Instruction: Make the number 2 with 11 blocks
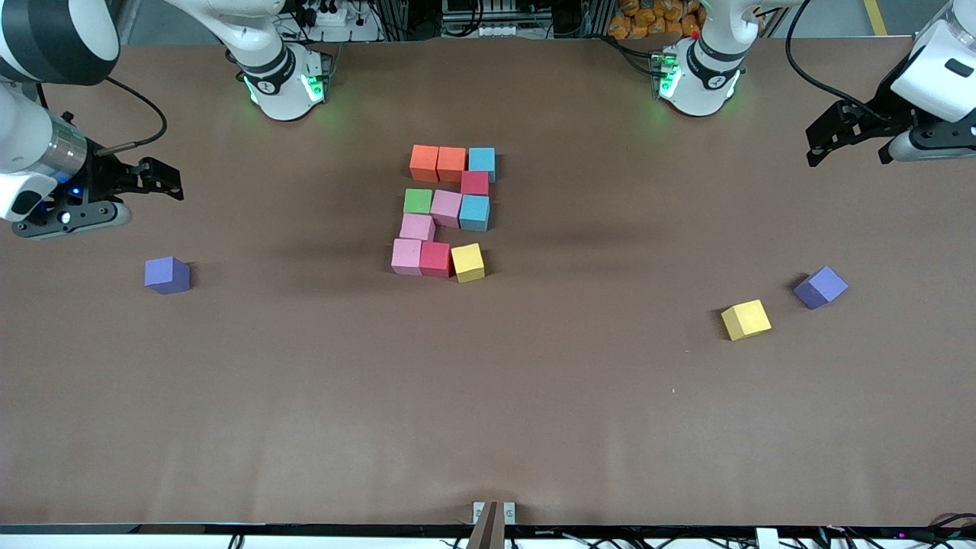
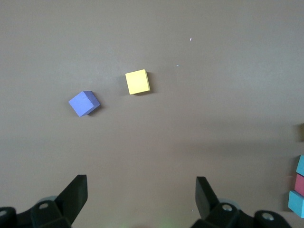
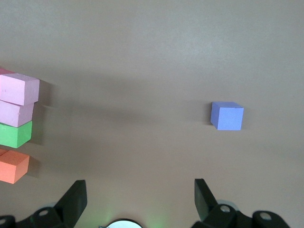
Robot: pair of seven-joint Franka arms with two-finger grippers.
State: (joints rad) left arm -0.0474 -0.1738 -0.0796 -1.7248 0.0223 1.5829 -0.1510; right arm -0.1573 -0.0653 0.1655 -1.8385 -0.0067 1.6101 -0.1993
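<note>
A matte brown tabletop point(image 1: 488, 427) fills the front view, with cables, racks and orange clutter along its 12 o'clock edge past the two white arm bases.

At 9 o'clock the right gripper point(image 1: 156, 179) hangs over bare tabletop at the right arm's end, its fingers point(image 3: 73, 199) released and spread wide with nothing between them; this arm waits. A purple cube point(image 1: 166, 274) sits nearer the camera than that gripper.

At the centre lie the blocks, forming the number 2 point(image 1: 448, 213): two orange point(image 1: 437, 162) and a light blue point(image 1: 482, 161) in the top row, a crimson point(image 1: 474, 183) under the blue, then green point(image 1: 418, 200), pink point(image 1: 446, 207) and light blue, one pink beneath, and pink, crimson, yellow point(image 1: 467, 262) in the bottom row. The yellow one sits twisted.

Toward 4 o'clock lie a loose yellow cube point(image 1: 746, 319) and a second purple cube point(image 1: 820, 287), near each other but apart. At 3 o'clock the left gripper point(image 1: 846, 141) hangs with fingers point(image 2: 76, 192) released and empty.
</note>
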